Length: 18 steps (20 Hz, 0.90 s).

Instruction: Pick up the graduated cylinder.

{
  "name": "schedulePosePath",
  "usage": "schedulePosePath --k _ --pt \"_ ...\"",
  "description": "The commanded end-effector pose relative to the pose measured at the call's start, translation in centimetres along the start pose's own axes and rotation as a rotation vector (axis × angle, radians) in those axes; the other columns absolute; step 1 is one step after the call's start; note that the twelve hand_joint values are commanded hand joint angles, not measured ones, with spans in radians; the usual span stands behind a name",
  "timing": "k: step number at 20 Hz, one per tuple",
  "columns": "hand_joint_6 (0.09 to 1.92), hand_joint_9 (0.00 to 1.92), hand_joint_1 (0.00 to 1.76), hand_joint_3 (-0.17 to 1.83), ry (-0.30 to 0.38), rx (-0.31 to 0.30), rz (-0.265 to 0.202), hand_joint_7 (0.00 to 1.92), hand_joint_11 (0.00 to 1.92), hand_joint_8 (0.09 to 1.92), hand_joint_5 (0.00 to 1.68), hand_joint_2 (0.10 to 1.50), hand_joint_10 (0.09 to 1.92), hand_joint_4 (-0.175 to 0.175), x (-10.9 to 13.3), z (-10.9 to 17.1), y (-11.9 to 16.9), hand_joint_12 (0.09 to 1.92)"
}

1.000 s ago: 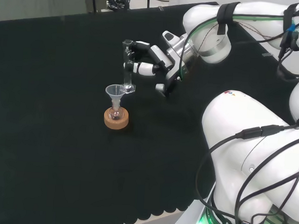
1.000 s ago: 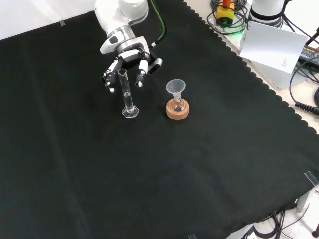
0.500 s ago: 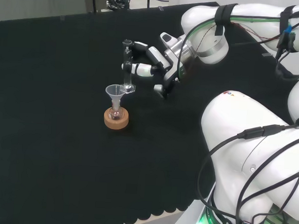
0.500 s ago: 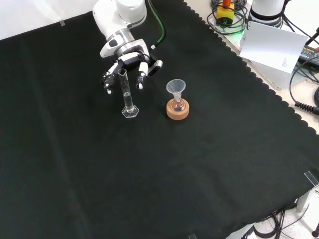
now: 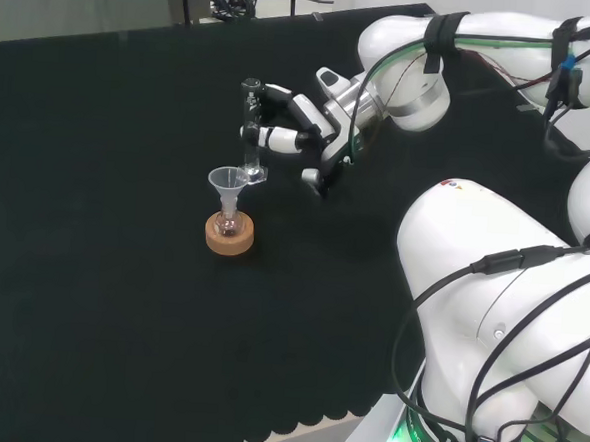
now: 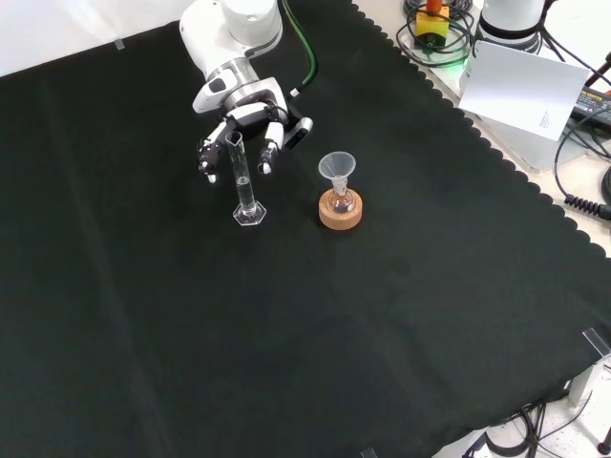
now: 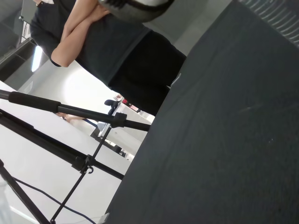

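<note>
Front view: the hand (image 6: 250, 119) reaches down from the far side, fingers spread wide around the top of the upright graduated cylinder (image 6: 243, 181) without gripping it. Just right stands a funnel (image 6: 336, 168) in a flask on a cork ring (image 6: 341, 214).

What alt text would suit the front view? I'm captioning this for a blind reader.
A robot hand reaches from the top toward the upper part of an upright glass cylinder on black cloth, fingers spread around it. To the right stands a small flask on a cork ring, with a funnel in its neck.
</note>
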<state>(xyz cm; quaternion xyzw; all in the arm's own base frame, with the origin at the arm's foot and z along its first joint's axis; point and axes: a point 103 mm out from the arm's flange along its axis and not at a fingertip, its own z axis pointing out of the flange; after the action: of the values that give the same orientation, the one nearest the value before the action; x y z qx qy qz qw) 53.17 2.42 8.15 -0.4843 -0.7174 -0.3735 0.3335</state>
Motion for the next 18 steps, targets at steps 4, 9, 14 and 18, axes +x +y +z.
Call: schedulePosePath --k 4,9,14,18 --pt "0.09 0.61 1.05 -0.17 0.022 -0.006 0.008 0.43 0.37 0.64 0.52 0.97 0.58 -0.035 -0.24 0.16 0.04 1.29" --pt "0.13 0.68 1.07 -0.17 0.019 -0.011 -0.004 0.52 0.39 0.61 0.64 0.97 0.54 -0.009 -0.02 0.43 0.32 1.28" --pt "0.21 0.74 1.07 -0.17 0.018 -0.004 -0.001 0.58 0.42 0.59 0.7 0.98 0.5 0.006 -0.07 0.71 0.43 1.27" --pt "0.4 0.77 1.07 -0.17 0.016 -0.006 0.0 0.6 0.43 0.57 0.63 0.98 0.46 0.009 -0.1 0.77 0.43 1.26"
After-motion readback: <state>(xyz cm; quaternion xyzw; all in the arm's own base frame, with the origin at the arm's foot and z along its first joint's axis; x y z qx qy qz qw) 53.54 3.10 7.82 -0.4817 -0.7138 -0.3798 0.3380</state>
